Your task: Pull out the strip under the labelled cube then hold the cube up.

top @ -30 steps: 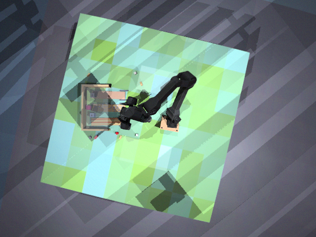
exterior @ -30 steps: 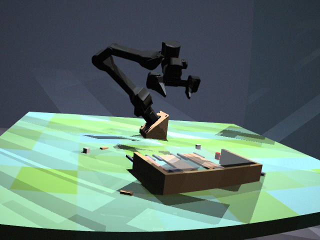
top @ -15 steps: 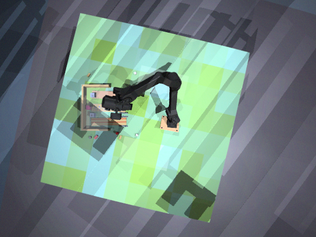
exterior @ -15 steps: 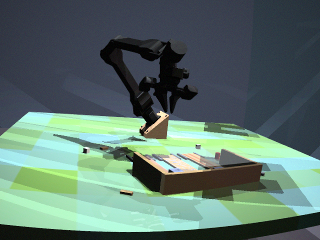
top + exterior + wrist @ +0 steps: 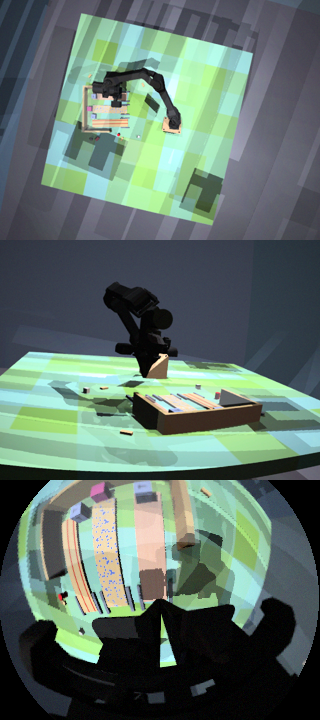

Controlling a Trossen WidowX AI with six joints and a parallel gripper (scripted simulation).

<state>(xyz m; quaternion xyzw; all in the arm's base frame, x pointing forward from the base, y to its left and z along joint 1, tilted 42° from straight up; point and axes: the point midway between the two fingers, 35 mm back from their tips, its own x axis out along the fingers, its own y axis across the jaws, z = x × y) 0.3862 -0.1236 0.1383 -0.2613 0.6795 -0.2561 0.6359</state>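
Observation:
My gripper [image 5: 159,602] [image 5: 145,376] is shut and empty. It hangs above the near end of a plain pinkish strip [image 5: 101,96] [image 5: 149,532]; the arm hides its tips in the top view. A bluish cube [image 5: 94,96] [image 5: 143,490] sits at that strip's far end. A pink cube [image 5: 89,108] [image 5: 101,492] is at the far end of the blue-speckled strip [image 5: 103,109] [image 5: 106,540] [image 5: 173,400]. Another bluish cube [image 5: 93,116] [image 5: 80,512] is near the far end of the red-striped strip [image 5: 109,125] [image 5: 71,540]. I cannot read a label on any cube.
A wooden three-sided wall [image 5: 84,111] [image 5: 206,422] [image 5: 183,515] surrounds the strips and is open on the arm's side. Dark rails [image 5: 130,599] flank the near strip ends. Loose bits lie outside, including a red cylinder [image 5: 118,134] [image 5: 217,395] and a tan block [image 5: 143,84] [image 5: 104,388].

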